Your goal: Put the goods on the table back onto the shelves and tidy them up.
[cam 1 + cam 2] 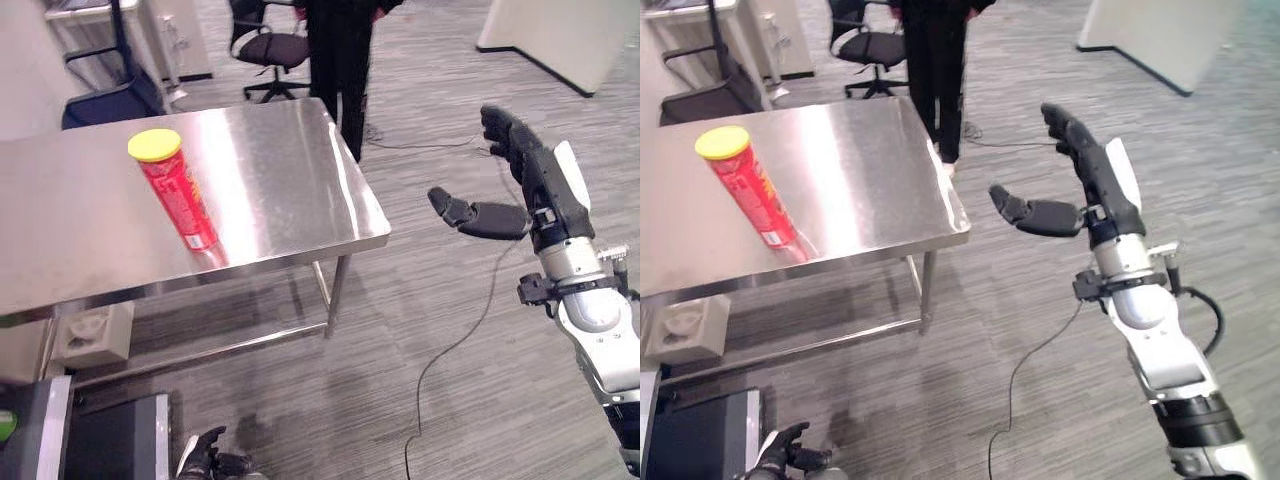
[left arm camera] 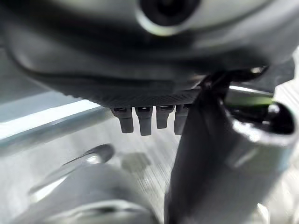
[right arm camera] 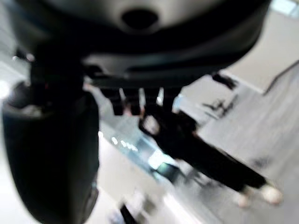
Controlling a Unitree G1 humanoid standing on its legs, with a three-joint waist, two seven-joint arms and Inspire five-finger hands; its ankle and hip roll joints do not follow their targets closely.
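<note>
A red tube-shaped can point(image 1: 178, 200) with a yellow lid stands upright on the steel table point(image 1: 290, 190), towards its front edge. My right hand point(image 1: 535, 190) is raised in the air to the right of the table, well clear of its corner. The hand is open, with straight fingers and the thumb point(image 1: 1035, 215) pointing towards the table, and it holds nothing. My left hand point(image 1: 205, 455) hangs low by the floor in front of the table, its fingers point(image 2: 140, 121) relaxed and empty.
A person in black trousers point(image 1: 335, 70) stands just behind the table's far right corner, with an office chair point(image 1: 270, 50) beside them. A dark chair point(image 1: 110, 100) stands behind the table. A white box point(image 1: 95, 335) lies under it. A dark unit point(image 1: 100, 440) sits at the lower left.
</note>
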